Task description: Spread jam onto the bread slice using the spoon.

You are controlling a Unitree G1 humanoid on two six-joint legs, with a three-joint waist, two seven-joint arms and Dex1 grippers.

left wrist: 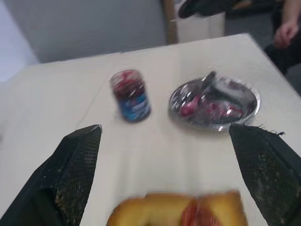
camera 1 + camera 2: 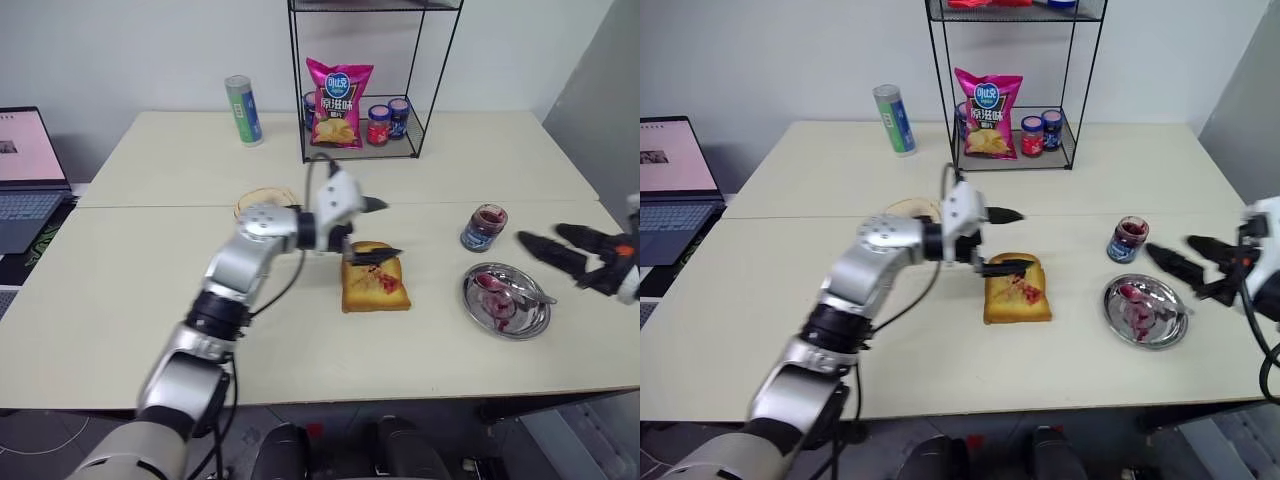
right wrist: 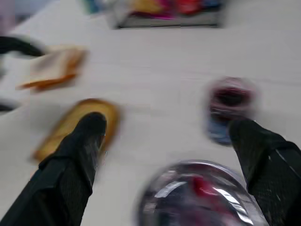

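Bread slice (image 2: 375, 283) lies flat near the middle of the pale worktop (image 2: 120, 300), its golden face smeared with jam (image 2: 388, 283) toward the side nearest the plate. Over its far edge hangs the left pincer (image 2: 375, 230), both black fingers spread wide apart with nothing between them, one finger above the slice's back crust and the other out over bare worktop beyond it. To the robot's right of the slice sits a round metal plate (image 2: 535, 318), wet with red smears, and the spoon (image 2: 515, 290) rests in it with its handle running toward the plate's right rim. Just behind the plate stands an open jam jar (image 2: 485, 227) with a blue label, apart from the plate and well clear of the slice. The right pincer (image 2: 560, 250) is at the right edge of the worktop, beside the plate, its two fingers gaping open and empty, pointing toward the jar and the plate. Behind the left arm a thinner, paler slice (image 2: 262, 199) lies on the worktop. Farther back a black wire rack (image 2: 440, 70) holds a pink crisp bag (image 2: 339, 103) and small jars (image 2: 388, 120), and a green and blue can (image 2: 243, 110) stands to the rack's left. A laptop (image 2: 25, 180) stands open at the left edge.
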